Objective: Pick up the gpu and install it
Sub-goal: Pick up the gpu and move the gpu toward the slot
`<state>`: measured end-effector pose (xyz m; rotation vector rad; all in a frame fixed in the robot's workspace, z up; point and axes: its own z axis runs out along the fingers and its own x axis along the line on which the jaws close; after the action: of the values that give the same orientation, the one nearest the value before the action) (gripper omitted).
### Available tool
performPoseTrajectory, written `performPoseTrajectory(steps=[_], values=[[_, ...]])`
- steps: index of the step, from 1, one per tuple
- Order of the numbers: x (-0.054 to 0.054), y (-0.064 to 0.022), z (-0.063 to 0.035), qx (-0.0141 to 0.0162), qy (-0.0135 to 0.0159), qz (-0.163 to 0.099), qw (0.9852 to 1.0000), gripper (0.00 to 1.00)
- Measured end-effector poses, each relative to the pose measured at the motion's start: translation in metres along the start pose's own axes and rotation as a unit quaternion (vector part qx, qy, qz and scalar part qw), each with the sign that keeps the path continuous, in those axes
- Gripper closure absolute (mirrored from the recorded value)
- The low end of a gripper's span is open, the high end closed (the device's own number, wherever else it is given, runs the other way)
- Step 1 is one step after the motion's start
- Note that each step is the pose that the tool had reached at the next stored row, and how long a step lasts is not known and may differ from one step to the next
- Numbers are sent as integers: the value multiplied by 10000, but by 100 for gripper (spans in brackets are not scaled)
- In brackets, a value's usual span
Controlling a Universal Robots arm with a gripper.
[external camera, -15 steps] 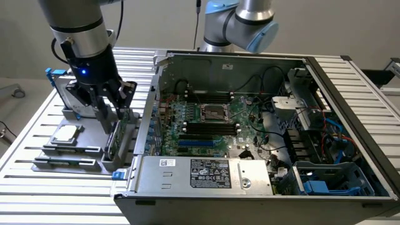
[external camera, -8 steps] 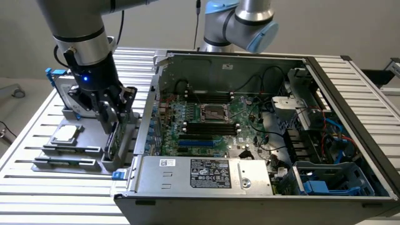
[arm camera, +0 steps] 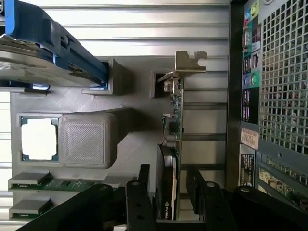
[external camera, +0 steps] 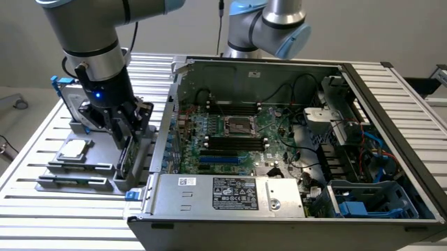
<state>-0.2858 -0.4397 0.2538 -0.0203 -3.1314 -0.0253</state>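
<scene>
Gripper fingers stood wide apart, gripping nothing | gpu stood edge-on in grey holder, at holder's edge nearest computer case | card lay between jaws, long axis parallel to finger faces, gaps on both sides

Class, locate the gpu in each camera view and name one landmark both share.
Exterior view: the gpu stands edge-on in the grey holder, on the exterior view's left of the computer case, straddled by the open gripper.
Wrist view: the gpu, edge-on inside the gripper, beside the case's perforated wall.
Shared landmark: the square processor chip in the holder.
</scene>
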Motion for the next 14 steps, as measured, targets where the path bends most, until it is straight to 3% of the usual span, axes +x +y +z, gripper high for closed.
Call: performPoseTrajectory(steps=[7, 14], values=[[3, -26, 106, -6, 0, -19, 10000, 56], [0, -39, 115, -11, 0, -20, 10000, 56]])
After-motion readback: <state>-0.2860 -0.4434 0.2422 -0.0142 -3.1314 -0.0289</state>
